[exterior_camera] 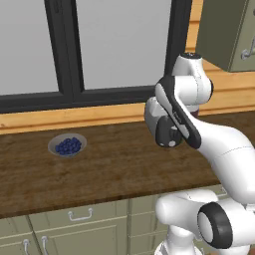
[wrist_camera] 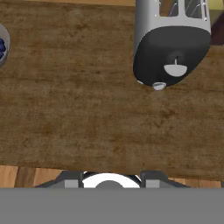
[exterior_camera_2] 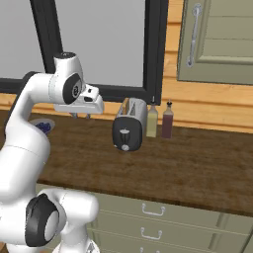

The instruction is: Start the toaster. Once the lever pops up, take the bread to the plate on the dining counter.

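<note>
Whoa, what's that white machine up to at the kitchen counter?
A white robot arm is holding its pincer in the air above the wooden counter, some way to the left of the dark grey toaster, and it grips nothing. The toaster stands by the window with two bottles right beside it, and a bowl of blue berries sits further along the counter. The toaster's lever has not been touched yet.

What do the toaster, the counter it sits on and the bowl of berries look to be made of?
Toaster: likely brushed metal sides, going by their pale grey sheen, with a matte dark, probably plastic front.
Counter: wood, dark brown with visible grain and a low-gloss finish.
Bowl: smooth plain grey, perhaps ceramic or metal; the look leaves it open.
</note>
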Robot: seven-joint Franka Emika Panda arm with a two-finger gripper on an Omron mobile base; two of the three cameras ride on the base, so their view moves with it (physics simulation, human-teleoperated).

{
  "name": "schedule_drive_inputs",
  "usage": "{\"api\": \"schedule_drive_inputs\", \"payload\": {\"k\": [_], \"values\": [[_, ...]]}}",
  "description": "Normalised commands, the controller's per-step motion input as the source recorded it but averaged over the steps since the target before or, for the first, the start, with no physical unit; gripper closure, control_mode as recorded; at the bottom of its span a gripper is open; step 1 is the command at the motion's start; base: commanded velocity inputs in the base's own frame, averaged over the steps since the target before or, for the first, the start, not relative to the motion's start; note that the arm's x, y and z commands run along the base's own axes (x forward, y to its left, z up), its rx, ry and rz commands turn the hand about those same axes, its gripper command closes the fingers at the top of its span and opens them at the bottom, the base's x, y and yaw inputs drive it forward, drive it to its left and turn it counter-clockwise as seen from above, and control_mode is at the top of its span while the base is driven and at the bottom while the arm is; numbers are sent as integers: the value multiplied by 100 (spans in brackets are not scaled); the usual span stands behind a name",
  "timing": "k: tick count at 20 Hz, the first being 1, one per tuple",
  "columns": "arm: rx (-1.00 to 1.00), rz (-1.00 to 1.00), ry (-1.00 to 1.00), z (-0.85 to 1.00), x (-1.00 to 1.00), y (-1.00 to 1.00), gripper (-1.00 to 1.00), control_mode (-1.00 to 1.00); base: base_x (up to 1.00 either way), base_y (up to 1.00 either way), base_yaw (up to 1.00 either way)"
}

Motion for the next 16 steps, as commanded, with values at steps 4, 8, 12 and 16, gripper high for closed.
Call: {"api": "schedule_drive_inputs", "payload": {"k": [4,8,12,16], "values": [[0,0,0,0,0,-11,-100,-100,0,0,0],[3,7,0,0,3,-66,-100,-100,0,0,0],[7,12,0,-9,10,-63,-100,-100,0,0,0],[1,4,-4,-6,5,-42,-100,-100,0,0,0]]}}
